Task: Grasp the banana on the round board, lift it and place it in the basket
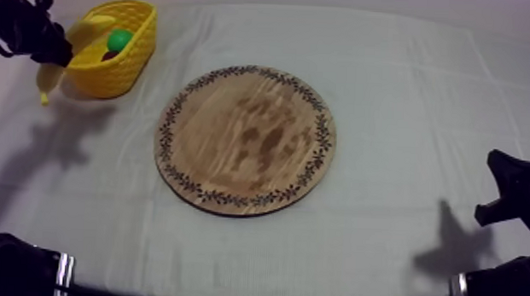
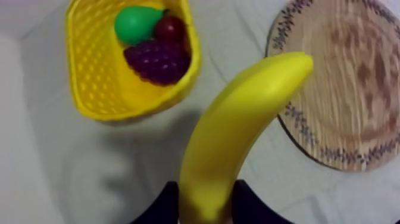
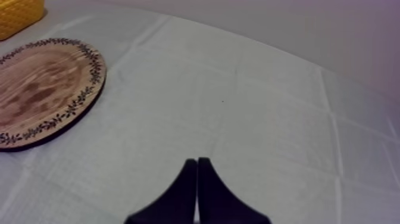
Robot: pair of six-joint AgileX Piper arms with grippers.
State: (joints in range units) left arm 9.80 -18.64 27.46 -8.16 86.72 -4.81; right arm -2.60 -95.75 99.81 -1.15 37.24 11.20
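The right end effector (image 3: pixel 197 179), fingers pressed together, hovers over cloth beside the wooden board (image 3: pixel 41 89) and yellow basket (image 3: pixel 18 15).

Top camera slants down; wrist cameras, probably nearer, both share the board (image 1: pixel 245 140).

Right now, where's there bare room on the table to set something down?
The board is bare, and so is the cloth between it and the shut right jaws. It is crowded at the basket: pear, grapes and small red fruit lie inside, and the banana hangs beside it in the left jaws.
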